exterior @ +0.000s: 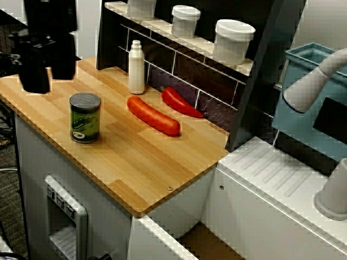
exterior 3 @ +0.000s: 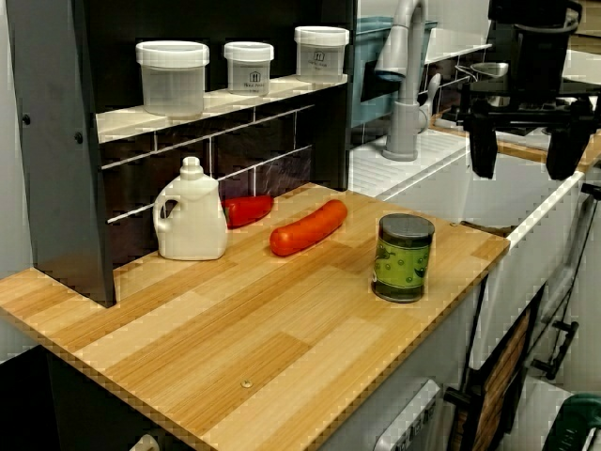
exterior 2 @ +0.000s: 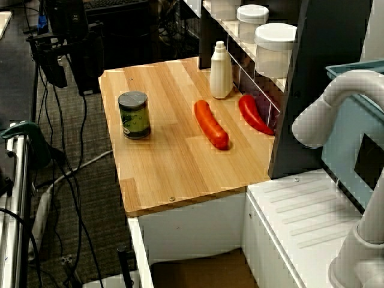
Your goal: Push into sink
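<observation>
The sink (exterior 2: 198, 273) is a recessed basin with white walls and a tan-brown floor, set below the wooden table's edge, well apart from the dark fingers (exterior 3: 528, 141).

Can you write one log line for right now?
gripper: jaws open, empty | can: upright on counter | sink: visible part empty

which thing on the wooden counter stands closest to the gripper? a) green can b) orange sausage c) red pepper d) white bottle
a: the green can stands upright near the counter's outer edge, nearest the gripper, which hangs beyond that end of the counter; the white bottle, orange sausage and red pepper all lie farther along toward the tiled back wall.
</observation>
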